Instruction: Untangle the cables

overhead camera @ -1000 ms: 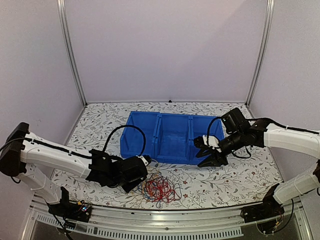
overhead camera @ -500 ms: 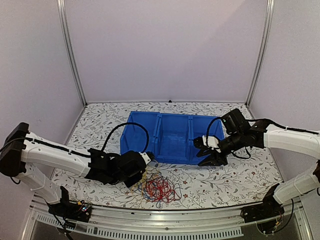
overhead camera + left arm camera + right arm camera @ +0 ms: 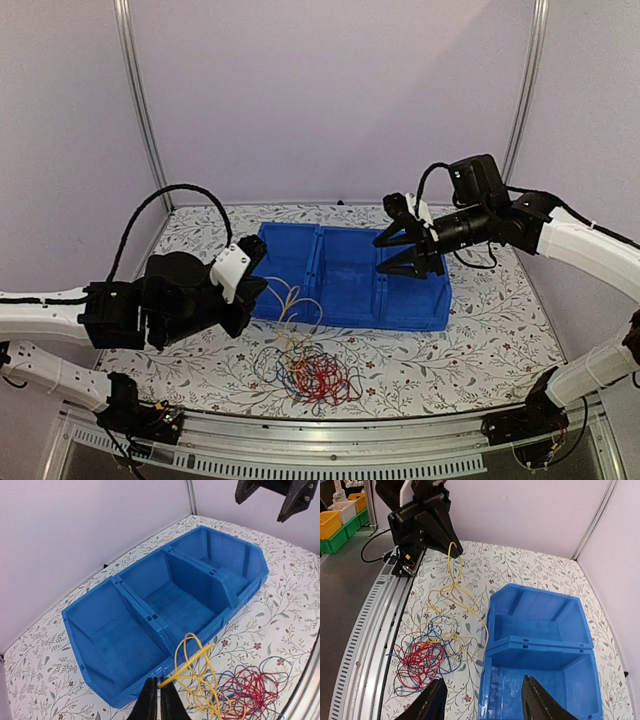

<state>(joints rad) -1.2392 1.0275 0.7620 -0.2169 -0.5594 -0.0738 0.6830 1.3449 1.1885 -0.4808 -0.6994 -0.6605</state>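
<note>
A tangle of red, dark blue and yellow cables (image 3: 312,375) lies on the table in front of the blue bin (image 3: 345,315). My left gripper (image 3: 260,287) is shut on the end of a yellow cable (image 3: 292,300), holding it up so that it hangs in loops down to the pile. In the left wrist view the gripper (image 3: 159,686) pinches the yellow cable (image 3: 200,662) beside the red loops (image 3: 247,690). My right gripper (image 3: 396,252) is open and empty, hovering above the bin. The right wrist view shows the gripper (image 3: 485,702), the yellow cable (image 3: 456,592) and the pile (image 3: 420,660).
The blue bin (image 3: 235,605) has three compartments with nothing in them and stands mid-table; its near wall shows in the right wrist view (image 3: 492,680). The table has a floral cover (image 3: 480,350). A metal rail (image 3: 330,440) runs along the near edge. Frame posts stand at the back corners.
My left gripper has risen, pulling the yellow cable up out of the pile. My right gripper has lifted from the bin's front edge to above the bin.
</note>
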